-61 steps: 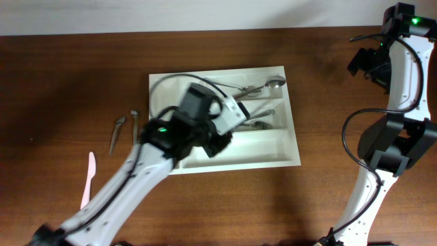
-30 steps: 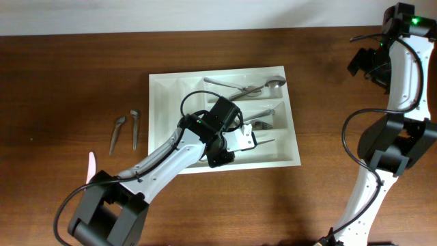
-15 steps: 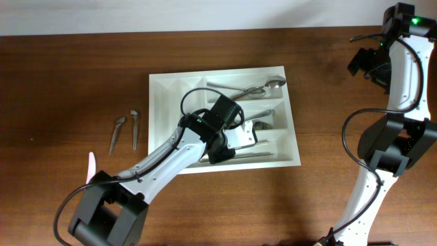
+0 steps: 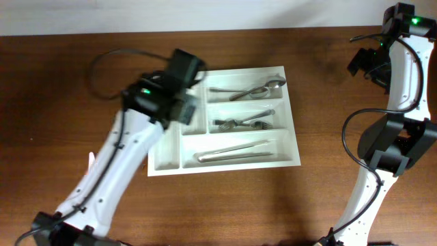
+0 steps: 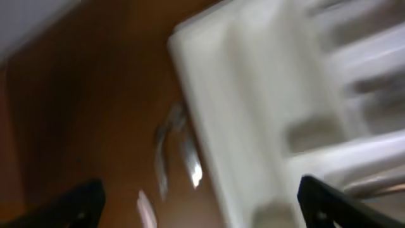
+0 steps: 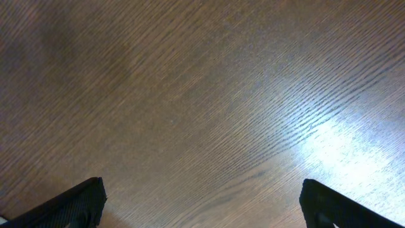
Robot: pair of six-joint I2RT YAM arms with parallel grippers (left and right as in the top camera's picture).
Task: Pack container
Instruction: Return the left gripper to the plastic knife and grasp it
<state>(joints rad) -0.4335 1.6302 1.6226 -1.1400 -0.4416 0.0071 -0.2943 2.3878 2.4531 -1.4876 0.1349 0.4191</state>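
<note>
The white container (image 4: 164,156) lies mid-table, with spoons (image 4: 249,89) in its top long compartment, forks (image 4: 242,124) in the middle one and metal tongs in the bottom one. My left gripper (image 4: 186,109) hovers, blurred, over the container's upper-left corner, open and holding nothing. In the left wrist view its open gripper (image 5: 202,209) looks down on the container's edge (image 5: 209,95) and two loose metal cutlery pieces (image 5: 169,136) on the wood. My right gripper (image 4: 360,63) hangs at the far right, open over bare wood (image 6: 202,209).
A pink plastic knife (image 4: 90,162) lies on the table left of the container, partly under my left arm, and shows blurred in the left wrist view (image 5: 147,212). The right arm's base stands at the front table edge.
My left gripper opened, left metal tongs in the container's bottom long compartment, then swung up and left to the container's upper-left corner. The right arm has not moved.
</note>
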